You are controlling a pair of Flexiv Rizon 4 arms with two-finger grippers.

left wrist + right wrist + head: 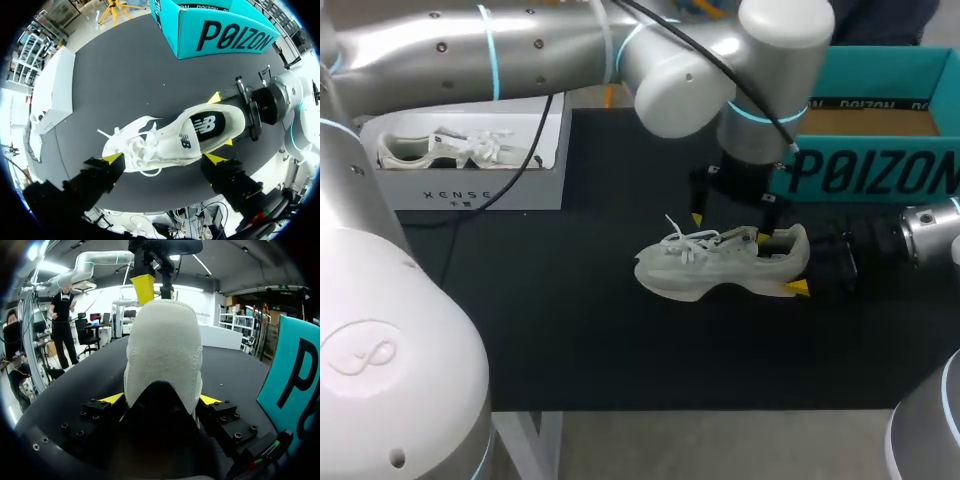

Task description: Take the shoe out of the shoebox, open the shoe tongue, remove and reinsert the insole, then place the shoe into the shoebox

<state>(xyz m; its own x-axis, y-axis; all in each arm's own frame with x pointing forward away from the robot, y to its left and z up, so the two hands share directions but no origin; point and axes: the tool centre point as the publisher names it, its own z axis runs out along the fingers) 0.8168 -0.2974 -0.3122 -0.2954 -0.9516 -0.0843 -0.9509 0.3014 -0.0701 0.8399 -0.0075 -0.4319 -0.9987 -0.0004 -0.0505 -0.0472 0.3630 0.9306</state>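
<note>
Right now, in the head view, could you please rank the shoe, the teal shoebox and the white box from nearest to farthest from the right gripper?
1. shoe, its heel held in the right gripper
2. teal shoebox, just behind, at the right
3. white box, at the far left

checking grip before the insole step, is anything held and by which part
The shoe, clamped at its heel by the right jaws; the left jaws stand open above it.

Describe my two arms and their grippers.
The left arm and right arm are silver tubes with rounded joints and cyan light rings; a black cable runs along the left one. The left gripper and right gripper have black blocky fingers with screws and yellow wedge tips.
</note>
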